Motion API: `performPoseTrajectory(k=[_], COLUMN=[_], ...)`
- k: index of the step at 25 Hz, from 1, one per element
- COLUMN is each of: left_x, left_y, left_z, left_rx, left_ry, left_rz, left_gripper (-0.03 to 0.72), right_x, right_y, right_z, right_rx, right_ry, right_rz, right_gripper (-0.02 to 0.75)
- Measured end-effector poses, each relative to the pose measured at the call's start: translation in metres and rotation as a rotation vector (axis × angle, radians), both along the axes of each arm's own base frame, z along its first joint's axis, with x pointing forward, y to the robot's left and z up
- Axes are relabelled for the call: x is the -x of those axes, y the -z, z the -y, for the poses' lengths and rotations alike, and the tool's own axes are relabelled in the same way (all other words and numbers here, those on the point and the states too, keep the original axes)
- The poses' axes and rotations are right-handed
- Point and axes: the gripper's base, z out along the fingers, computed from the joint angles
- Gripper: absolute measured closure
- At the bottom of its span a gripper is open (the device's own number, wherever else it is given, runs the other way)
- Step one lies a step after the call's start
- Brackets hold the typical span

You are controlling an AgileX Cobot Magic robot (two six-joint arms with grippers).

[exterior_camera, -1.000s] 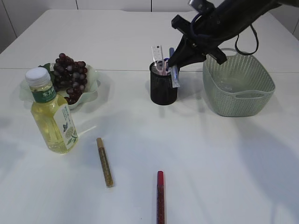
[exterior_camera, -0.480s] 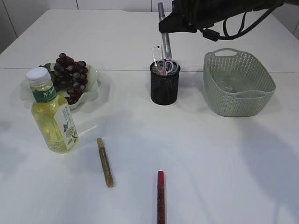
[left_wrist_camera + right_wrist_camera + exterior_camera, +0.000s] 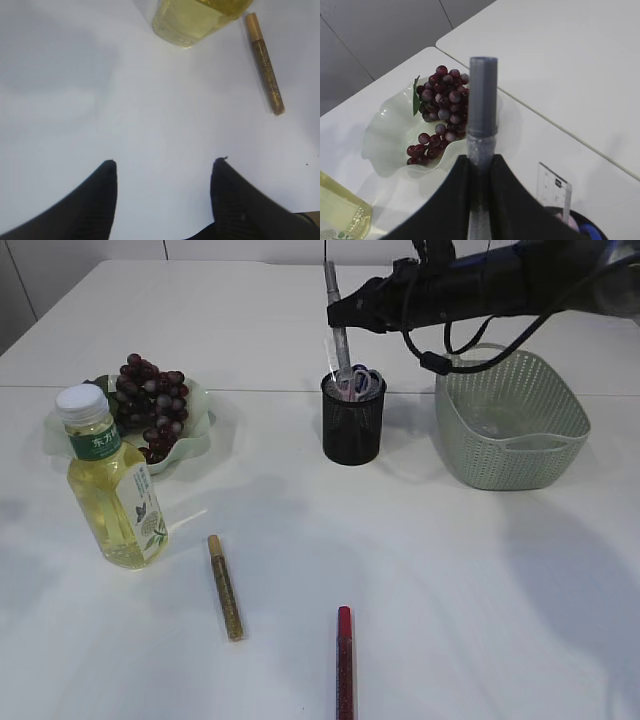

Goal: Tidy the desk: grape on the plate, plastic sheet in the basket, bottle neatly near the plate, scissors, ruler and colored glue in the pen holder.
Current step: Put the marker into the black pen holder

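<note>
While the right gripper (image 3: pixel 481 172) is clamped on the silver glue stick (image 3: pixel 338 328), holding it nearly upright with its lower end directly below the jaws, inside the mouth of the pen holder (image 3: pixel 351 432), the sound move is probably to keep the stick vertical and let go only once its tip is well down among the scissors (image 3: pixel 362 381) and ruler (image 3: pixel 554 191). Ahead of the left gripper (image 3: pixel 162 172), whose jaws stand apart and empty, lie the gold glue stick (image 3: pixel 264 62) and the bottle (image 3: pixel 195 17), cut off at the frame edge. How deep the silver stick reaches into the holder cannot be seen, and the basket's contents are unclear
</note>
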Motion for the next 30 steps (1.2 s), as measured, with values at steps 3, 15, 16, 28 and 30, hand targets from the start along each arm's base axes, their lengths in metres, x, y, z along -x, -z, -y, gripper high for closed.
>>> performPoseTrajectory(k=[3, 15, 16, 28, 30], left_x=[0.0, 0.0, 0.0, 0.0, 0.0], left_y=[0.0, 0.0, 0.0, 0.0, 0.0], left_z=[0.0, 0.0, 0.0, 0.0, 0.0], left_rx=[0.004, 0.004, 0.004, 0.003, 0.003], left_ry=[-0.001, -0.001, -0.001, 0.0, 0.0], left_rz=[0.0, 0.0, 0.0, -0.003, -0.004], left_gripper=[0.253, 0.253, 0.253, 0.253, 0.253], right_x=[-0.006, -0.015, -0.015, -0.015, -0.014], right_y=[0.011, 0.042, 0.042, 0.039, 0.033], right_z=[-0.001, -0.002, -0.002, -0.003, -0.003], right_rx=[-0.012, 0.001, -0.002, -0.06, -0.089], right_ry=[-0.01, -0.009, -0.008, 0.008, 0.023], right_rz=[0.063, 0.115, 0.114, 0.077, 0.047], right_gripper=[0.643, 0.604, 0.588, 0.423, 0.423])
